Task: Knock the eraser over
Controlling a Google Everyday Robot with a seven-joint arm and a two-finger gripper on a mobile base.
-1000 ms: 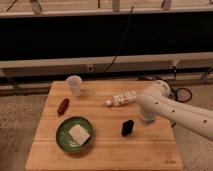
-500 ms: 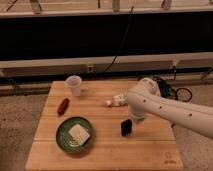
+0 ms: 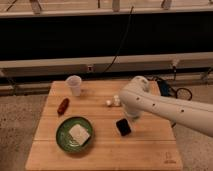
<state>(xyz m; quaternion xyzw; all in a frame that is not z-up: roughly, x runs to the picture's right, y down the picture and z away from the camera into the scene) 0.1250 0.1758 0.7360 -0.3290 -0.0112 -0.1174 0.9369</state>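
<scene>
The eraser [image 3: 123, 127], a small black block, sits on the wooden table [image 3: 105, 150] right of centre and leans at a tilt. My white arm [image 3: 165, 107] reaches in from the right, its rounded end just above and right of the eraser. The gripper [image 3: 131, 116] is at the arm's lower end, close to the eraser's top right corner and largely hidden by the arm.
A clear plastic cup [image 3: 74, 85] stands at the back left. A reddish-brown sausage-shaped thing [image 3: 63, 105] lies left. A green plate [image 3: 64, 136] holds a pale square block [image 3: 79, 133]. A white object [image 3: 113, 102] lies partly behind the arm. Cables hang behind the table.
The arm has swung left across the table, covering most of the white object. The eraser now looks tilted and sits slightly lower left than before.
</scene>
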